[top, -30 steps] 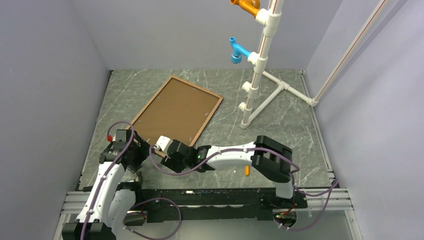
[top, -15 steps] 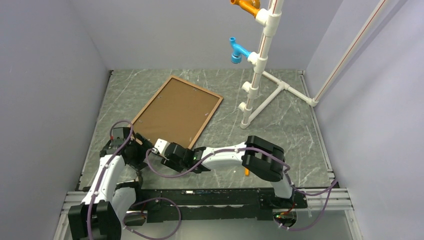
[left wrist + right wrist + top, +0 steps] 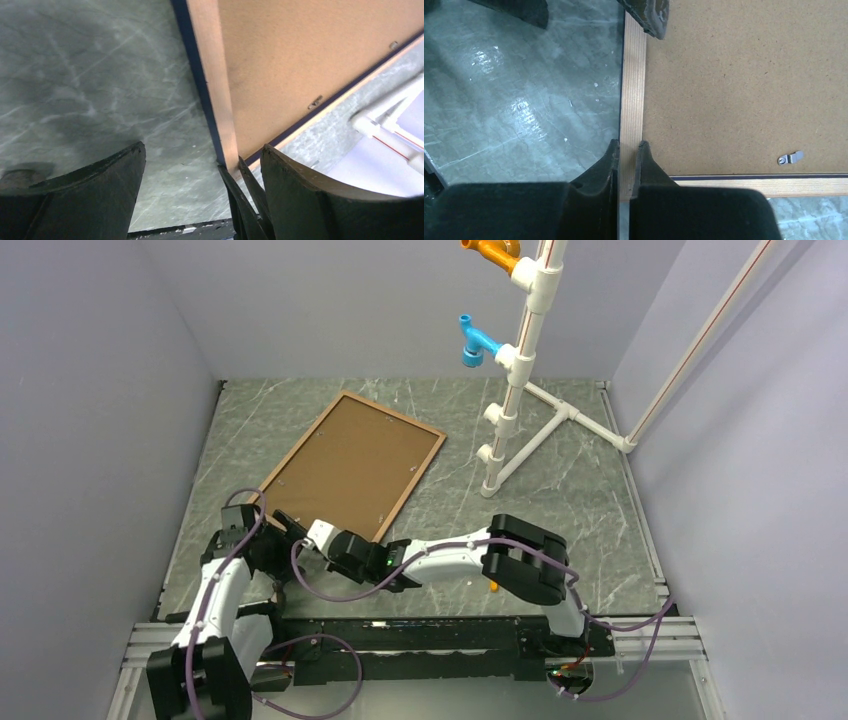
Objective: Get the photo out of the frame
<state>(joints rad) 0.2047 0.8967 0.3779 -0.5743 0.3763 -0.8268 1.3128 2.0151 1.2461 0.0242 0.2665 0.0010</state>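
The frame (image 3: 396, 416) lies face down on the table, its brown back upward and a navy edge along its outer side (image 3: 197, 75). Brown backing board (image 3: 355, 465) fills it, so the photo's printed face is hidden. My right gripper (image 3: 628, 146) is shut on the wooden rail (image 3: 634, 75) at the frame's near-right corner, one finger on each side. In the top view that right gripper (image 3: 292, 524) reaches left to the corner. My left gripper (image 3: 202, 170) stands open right beside it, its fingers straddling the same rail without touching it.
A small metal clip (image 3: 790, 158) sits on the backing board near the bottom rail. A white pipe stand (image 3: 515, 390) with blue (image 3: 473, 342) and orange (image 3: 492, 252) fittings rises at the back right. A small orange piece (image 3: 493, 583) lies by the right arm. Walls enclose three sides.
My right gripper has closed onto the frame's corner rail. The left arm has shifted slightly, its jaws still wide.
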